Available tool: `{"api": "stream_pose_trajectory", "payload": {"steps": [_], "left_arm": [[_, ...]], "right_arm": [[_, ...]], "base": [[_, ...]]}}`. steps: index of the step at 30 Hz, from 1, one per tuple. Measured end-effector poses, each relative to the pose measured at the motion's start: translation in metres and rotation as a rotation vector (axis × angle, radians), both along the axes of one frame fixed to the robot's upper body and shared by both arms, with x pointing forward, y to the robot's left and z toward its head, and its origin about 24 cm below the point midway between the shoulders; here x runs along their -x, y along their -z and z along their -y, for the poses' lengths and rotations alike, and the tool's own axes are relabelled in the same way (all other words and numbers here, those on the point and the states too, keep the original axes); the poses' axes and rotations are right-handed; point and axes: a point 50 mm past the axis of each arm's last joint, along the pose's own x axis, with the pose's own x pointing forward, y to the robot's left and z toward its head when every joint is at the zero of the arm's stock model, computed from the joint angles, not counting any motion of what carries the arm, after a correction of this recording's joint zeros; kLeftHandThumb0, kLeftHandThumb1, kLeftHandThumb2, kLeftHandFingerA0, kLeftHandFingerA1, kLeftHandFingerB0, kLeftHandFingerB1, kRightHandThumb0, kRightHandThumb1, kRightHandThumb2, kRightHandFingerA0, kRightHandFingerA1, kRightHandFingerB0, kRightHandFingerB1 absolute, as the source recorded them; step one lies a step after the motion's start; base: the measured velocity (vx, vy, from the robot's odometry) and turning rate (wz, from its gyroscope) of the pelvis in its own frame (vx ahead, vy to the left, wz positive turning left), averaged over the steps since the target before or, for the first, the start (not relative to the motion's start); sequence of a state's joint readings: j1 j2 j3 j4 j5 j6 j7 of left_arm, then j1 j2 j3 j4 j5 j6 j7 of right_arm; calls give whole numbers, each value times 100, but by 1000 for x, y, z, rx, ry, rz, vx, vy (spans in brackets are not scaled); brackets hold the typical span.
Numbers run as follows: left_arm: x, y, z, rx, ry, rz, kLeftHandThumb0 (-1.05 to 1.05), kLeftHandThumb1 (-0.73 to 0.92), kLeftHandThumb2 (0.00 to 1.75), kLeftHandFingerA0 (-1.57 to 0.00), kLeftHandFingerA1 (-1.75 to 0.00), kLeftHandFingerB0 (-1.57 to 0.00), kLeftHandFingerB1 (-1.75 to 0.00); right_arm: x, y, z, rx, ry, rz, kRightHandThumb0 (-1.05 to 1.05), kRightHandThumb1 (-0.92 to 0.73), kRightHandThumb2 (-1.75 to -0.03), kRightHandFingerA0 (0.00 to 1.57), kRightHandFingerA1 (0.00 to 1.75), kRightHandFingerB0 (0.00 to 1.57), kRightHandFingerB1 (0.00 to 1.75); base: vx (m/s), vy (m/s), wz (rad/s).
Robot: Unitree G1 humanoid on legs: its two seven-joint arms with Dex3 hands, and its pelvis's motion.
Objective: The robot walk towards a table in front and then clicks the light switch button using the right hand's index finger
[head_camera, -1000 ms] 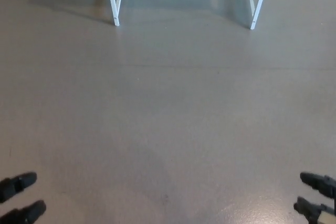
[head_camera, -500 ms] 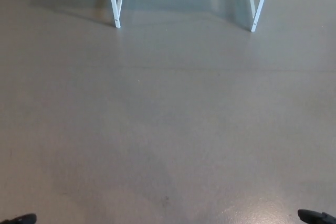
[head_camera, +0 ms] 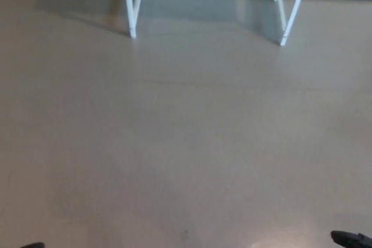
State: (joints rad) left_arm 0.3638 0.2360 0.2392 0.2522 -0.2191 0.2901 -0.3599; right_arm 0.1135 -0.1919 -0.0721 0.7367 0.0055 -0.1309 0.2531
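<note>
Right hand (head_camera: 351, 240) — only a black tip at bottom edge, left hand (head_camera: 32, 245) — bare sliver

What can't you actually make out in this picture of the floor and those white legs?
- Table: in the head view only its white legs show; the top edge cuts off the tabletop.
- Light switch button: not visible, above the top edge.
- Right hand: only a black tip shows at the bottom edge; open or shut is unclear.
- Left hand: a sliver at the bottom edge.
</note>
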Motion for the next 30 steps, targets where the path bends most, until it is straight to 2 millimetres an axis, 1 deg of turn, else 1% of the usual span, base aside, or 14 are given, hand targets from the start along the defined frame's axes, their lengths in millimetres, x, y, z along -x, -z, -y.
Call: {"api": "stream_pose_trajectory", "payload": {"steps": [1, 2, 3, 4, 5, 6, 7, 10, 12, 17, 19, 22, 25, 30], "left_arm": [[-2, -2, -2, -9, 1, 6, -14, 68, 59, -47, -45, -33, -38], [-3, -3, -3, -13, 2, 11, -15, 68, 59, -48, -45, -32, -38], [-5, -4, -4, -15, 4, 17, -15, 67, 59, -48, -46, -33, -38], [-5, -4, -4, -15, 4, 17, -13, 48, 87, -41, -59, -22, -50], [-5, -4, -4, -15, 3, 18, -13, 48, 87, -41, -59, -22, -50], [-5, -4, -4, -15, 2, 17, -14, 67, 59, -48, -46, -34, -38], [-4, -3, -4, -14, 1, 14, -14, 66, 59, -49, -46, -34, -38], [-4, -3, -4, -14, -2, 14, -14, 66, 58, -48, -46, -35, -39], [-4, -3, -4, -14, -2, 15, -13, 69, 59, -47, -45, -35, -39], [-6, -4, -3, -11, 2, 22, -15, 68, 59, -46, -45, -34, -38], [-9, -4, 0, -4, 9, 32, -14, 70, 60, -45, -44, -34, -38], [-9, -5, 0, -5, 11, 34, -13, 69, 59, -46, -44, -35, -38], [-8, -5, 0, -6, 11, 33, -14, 69, 60, -47, -43, -35, -38], [-7, -5, 0, -8, 13, 29, -13, 70, 60, -42, -42, -33, -37]], "right_arm": [[0, 1, -2, -3, -11, 0, -31, -75, -63, 47, 49, 27, 36], [0, 1, -3, -2, -17, -1, -24, -54, -97, 38, 61, 14, 50], [0, 1, -4, -1, -24, -2, -24, -54, -97, 38, 61, 15, 50], [0, 1, -5, -1, -29, -2, -24, -54, -97, 39, 62, 15, 50], [-1, 1, -6, 1, -34, 0, -24, -54, -97, 39, 62, 15, 50], [-1, 1, -6, 2, -37, 2, -24, -54, -97, 39, 62, 15, 50], [-1, 1, -6, 4, -39, 2, -30, -75, -63, 48, 47, 27, 35], [-2, 0, -6, 9, -45, 5, -30, -75, -63, 48, 48, 27, 35], [-3, 0, -7, 12, -46, 7, -30, -75, -63, 48, 47, 27, 35], [-4, 0, -7, 36, -68, 0, -30, -75, -63, 47, 48, 27, 36], [-6, -3, -1, 58, -71, 8, -29, -76, -63, 47, 48, 27, 36], [-7, -4, 0, 66, -71, 13, -28, -75, -63, 47, 48, 28, 36], [-7, -4, 0, 67, -71, 13, -29, -76, -62, 47, 48, 28, 36], [-6, -3, 0, 71, -76, 10, -30, -75, -62, 47, 48, 28, 36]], "base": [[186, 451, -6], [137, 224, 2], [174, 186, 0], [181, 151, 10], [158, 115, -1], [146, 99, 8], [169, 55, 2], [156, -28, 14], [169, -119, 10], [192, -239, 13], [197, -237, 18], [163, -131, -1], [212, -23, -5], [229, 129, -12]]}}
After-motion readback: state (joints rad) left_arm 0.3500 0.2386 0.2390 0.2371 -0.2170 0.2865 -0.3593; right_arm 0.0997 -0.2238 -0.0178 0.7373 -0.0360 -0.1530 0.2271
